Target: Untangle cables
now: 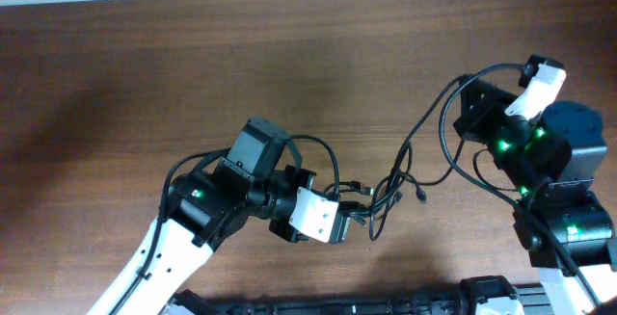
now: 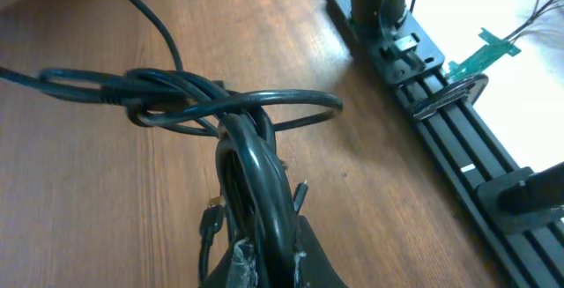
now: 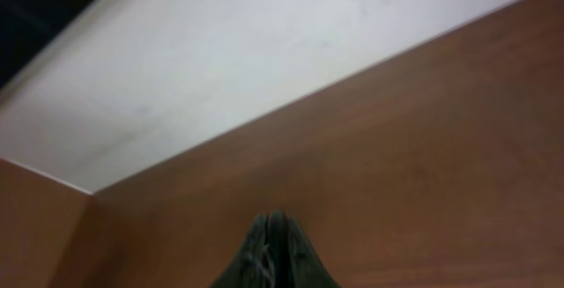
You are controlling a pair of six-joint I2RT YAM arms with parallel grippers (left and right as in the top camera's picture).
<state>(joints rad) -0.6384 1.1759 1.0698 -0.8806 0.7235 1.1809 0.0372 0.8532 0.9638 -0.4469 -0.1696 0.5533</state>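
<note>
Left tool point(image 1: 345, 221), nearer, pinches the cables point(image 2: 220, 103) at mid-surface point(image 1: 193, 65). The knotted cables extend rightward and away from it. Far right, the right tool point(image 3: 273, 225) is pressed together, empty, well apart.

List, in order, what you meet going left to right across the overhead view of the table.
left arm → left gripper → tangled black cables → loose cable plug → right gripper
</note>
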